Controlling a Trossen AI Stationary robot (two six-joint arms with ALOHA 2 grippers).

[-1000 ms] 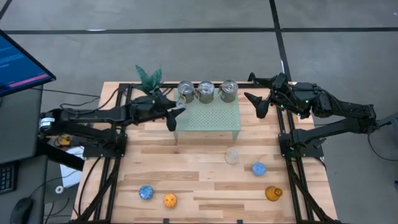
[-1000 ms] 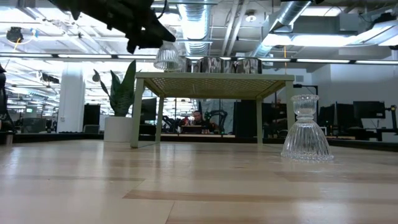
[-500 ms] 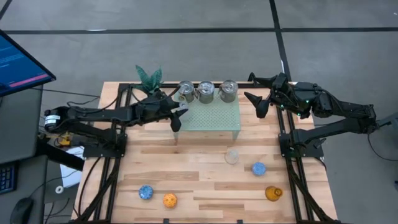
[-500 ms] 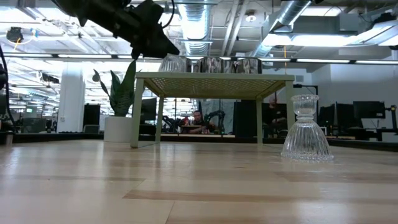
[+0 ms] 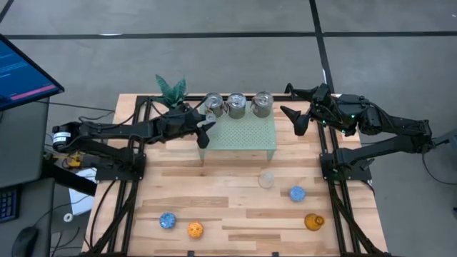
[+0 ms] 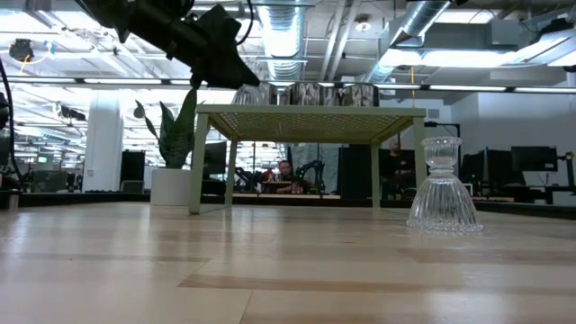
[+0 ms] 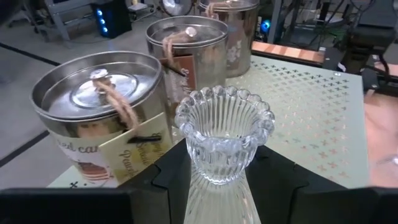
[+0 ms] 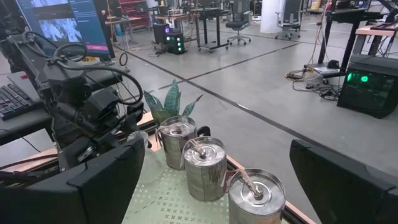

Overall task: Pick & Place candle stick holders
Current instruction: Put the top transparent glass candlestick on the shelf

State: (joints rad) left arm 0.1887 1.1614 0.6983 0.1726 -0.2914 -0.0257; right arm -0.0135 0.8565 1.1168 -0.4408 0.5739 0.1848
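My left gripper [image 5: 206, 127] is shut on a clear ribbed glass candle stick holder [image 7: 224, 127]. It holds it over the left end of the pale green perforated stand [image 5: 246, 134], beside the leftmost of three silver tins [image 5: 213, 105]. Whether the holder's base touches the stand is hidden. A second clear holder [image 5: 266, 179], two blue ones [image 5: 296, 193] [image 5: 168, 220], an orange one [image 5: 195, 229] and an amber one [image 5: 313, 222] stand on the table's near half. My right gripper [image 5: 285, 98] hangs open by the stand's far right corner. My left gripper pinches the glass holder at its narrow waist [image 7: 214, 182], below the scalloped cup, between its two fingers [image 7: 166, 173]. The fingers slant down from the table's left side. The holder stands upright in the hold, cup up.
A green plant [image 5: 171, 89] stands at the far left, just behind my left arm. The silver tins [image 8: 204, 167] line the stand's far edge. The stand's near half is bare. In the low view the second clear holder [image 6: 444, 189] stands in front of the stand's right leg.
My left gripper has sunk and gone a little farther in over the stand with the glass holder. The holder was above the stand's top and is now down at the level of the tins, still upright.
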